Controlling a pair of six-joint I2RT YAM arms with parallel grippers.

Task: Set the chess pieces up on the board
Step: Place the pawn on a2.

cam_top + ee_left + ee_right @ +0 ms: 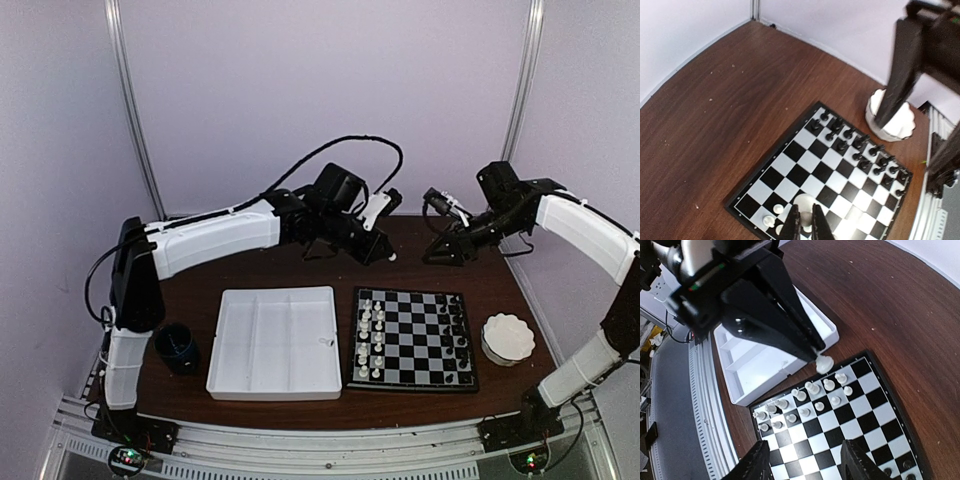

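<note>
a white chess piece [824, 363] is clamped at a tilt between the tips of the left gripper [805, 216]. it is hung over the far corner of the board [412, 340], at its white end, beside the white tray [275, 342]. the white ranks are judged to lie just below and nearward, so the left arm is the nearer. the right gripper [806, 455] is held apart, empty, above the board. the piece is seen as small, glossy, rounded plastic; the board as flat, checkered and black-rimmed.
</note>
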